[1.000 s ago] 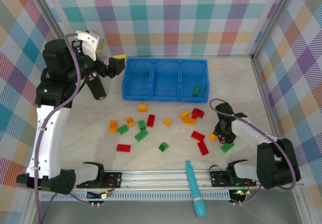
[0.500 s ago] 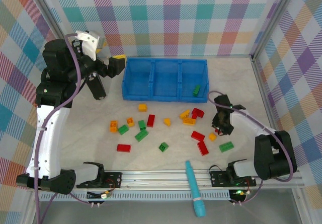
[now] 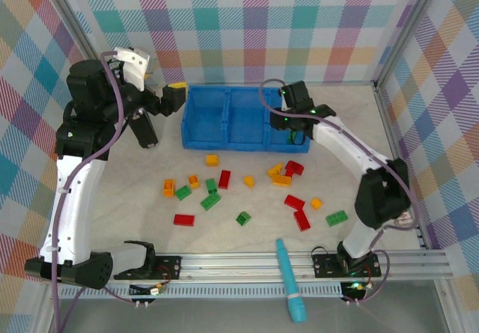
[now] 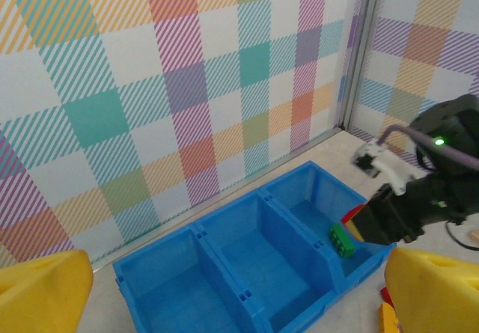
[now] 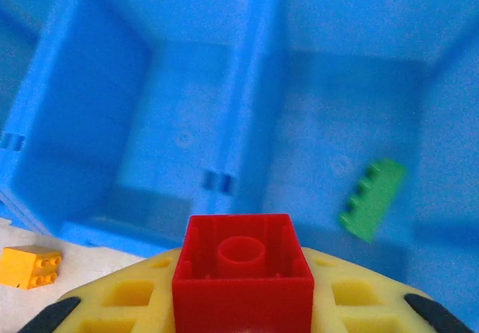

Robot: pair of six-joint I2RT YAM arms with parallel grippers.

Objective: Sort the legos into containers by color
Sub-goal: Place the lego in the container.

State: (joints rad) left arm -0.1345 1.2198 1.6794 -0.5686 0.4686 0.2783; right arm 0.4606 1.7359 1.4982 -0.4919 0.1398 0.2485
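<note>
Red plastic is clamped between the yellow fingers (image 5: 157,295) of the right gripper (image 5: 243,307): one red brick (image 5: 243,266) is held above the near wall of the blue tray (image 3: 206,116), about where the middle and right compartments meet. Three compartments are counted in the tray, and one green brick (image 5: 372,200) lies on the floor of the right one. From above, that brick is partly covered by the right arm.

On the table (image 3: 127,191), near of the tray, the loose bricks (image 3: 210,201) are scattered. Seven orange, five green and about five red are counted, though the red cluster just near of the right compartment cannot be resolved into one piece or two. One teal pen (image 3: 290,280) lies at the near edge, across the rail.

The left gripper (image 3: 165,112) is held at the far left, beside the tray's left end, with its jaws spread wide. In its own camera the two yellow fingers are cut off at the bottom corners.
</note>
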